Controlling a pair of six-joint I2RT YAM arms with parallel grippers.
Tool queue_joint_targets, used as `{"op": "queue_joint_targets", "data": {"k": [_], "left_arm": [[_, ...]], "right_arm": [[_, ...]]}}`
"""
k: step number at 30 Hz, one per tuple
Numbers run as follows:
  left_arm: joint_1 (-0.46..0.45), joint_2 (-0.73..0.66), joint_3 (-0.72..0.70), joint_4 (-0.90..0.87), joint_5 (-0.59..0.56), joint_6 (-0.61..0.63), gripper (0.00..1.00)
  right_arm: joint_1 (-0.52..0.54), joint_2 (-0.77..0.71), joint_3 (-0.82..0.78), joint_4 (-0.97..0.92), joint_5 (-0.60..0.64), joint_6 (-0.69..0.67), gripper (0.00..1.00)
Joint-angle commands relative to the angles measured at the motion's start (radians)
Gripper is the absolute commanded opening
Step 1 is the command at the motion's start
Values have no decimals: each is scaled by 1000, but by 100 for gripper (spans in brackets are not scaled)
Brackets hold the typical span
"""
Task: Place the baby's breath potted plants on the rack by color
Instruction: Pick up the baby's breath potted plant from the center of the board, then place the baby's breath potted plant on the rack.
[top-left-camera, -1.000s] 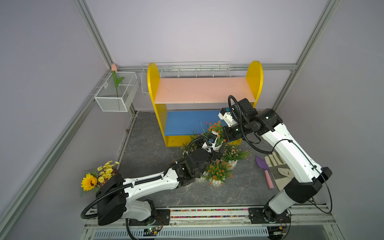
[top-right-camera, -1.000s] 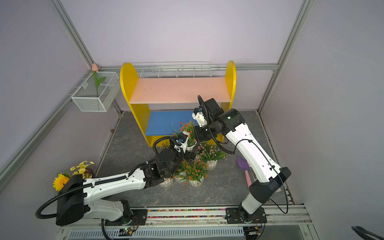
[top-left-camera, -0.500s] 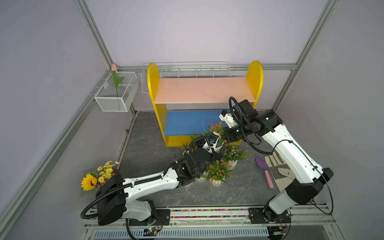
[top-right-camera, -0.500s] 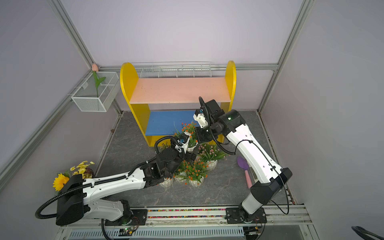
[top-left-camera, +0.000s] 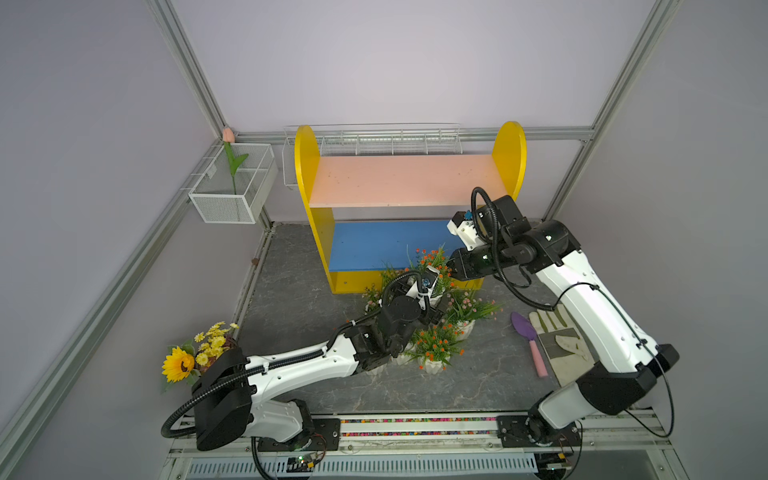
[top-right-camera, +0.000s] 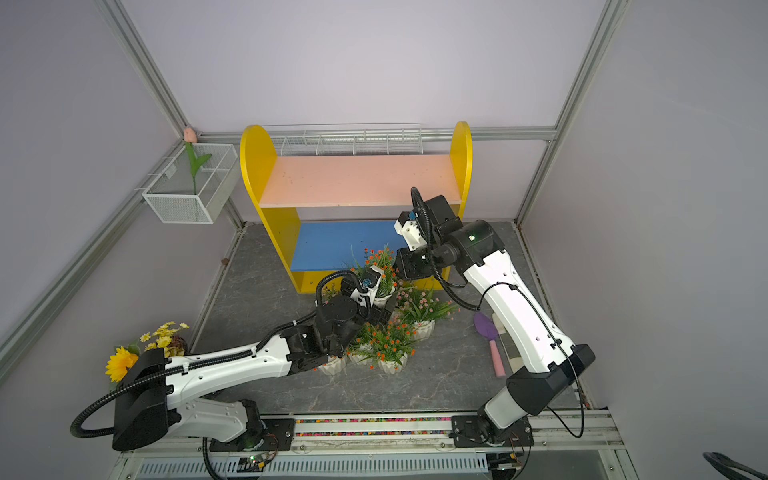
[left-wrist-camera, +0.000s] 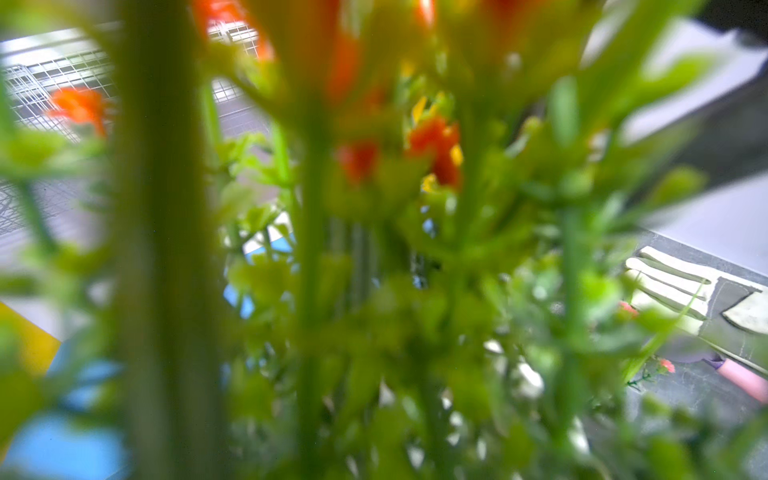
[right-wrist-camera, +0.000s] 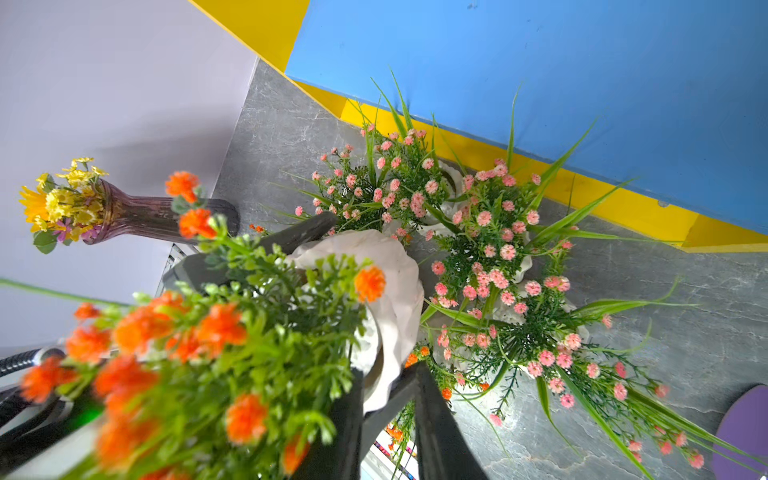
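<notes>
Snagging sprigs on the narrowly parted, empty right fingers could tug the orange baby's breath plant from the wide-spread left fingers clasping its white pot (over pink-bloomed pots, short of the rack).

Pale lilac walls with aluminium framing enclose a grey marbled floor.

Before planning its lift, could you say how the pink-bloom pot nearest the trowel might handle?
The pink-bloom pot looks top-heavy, wide sprigs over a small base, so pushes may tip it. Its long blades look floppy and mingle with neighbouring plants; lifting could drag those.
</notes>
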Motion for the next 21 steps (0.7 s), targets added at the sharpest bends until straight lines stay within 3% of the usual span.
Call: {"op": "queue_joint_targets", "data": {"k": [1,10,21], "left_arm": [[6,-13,61,30,-20,-12,31],[57,-100,249,-291,49,-83,30],[98,-79,642,-692,65,-149,29]], "right_arm": [[-39,-51,-23,6,-7,-9,26],[-163,-195,-198,51,37,-22,32],[-223,-376,-508,178,54,29,32]]}}
